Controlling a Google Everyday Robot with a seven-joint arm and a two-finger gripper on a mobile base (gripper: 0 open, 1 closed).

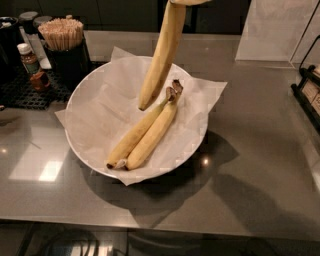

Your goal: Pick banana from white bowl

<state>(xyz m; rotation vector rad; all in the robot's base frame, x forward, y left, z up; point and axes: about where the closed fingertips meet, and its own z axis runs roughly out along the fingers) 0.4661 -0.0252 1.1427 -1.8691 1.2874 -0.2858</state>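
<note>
The banana [161,57], long, pale yellow with a small brown tip, hangs almost upright in the air over the white bowl [70,135]. Its lower tip is just above the bowl's middle, clear of the paper. My gripper [192,1] shows only as a cream sliver at the top edge, shut on the banana's upper end. The bowl is lined with crinkled white paper [202,97]. Two other bananas [147,132] joined at a dark brown stem lie in the bowl.
A black cup of wooden stirrers [62,37] and a small bottle [29,59] stand on a black mat [22,92] at the back left. A white sheet [275,30] stands at the back right. A dark rack [310,92] sits at the right edge.
</note>
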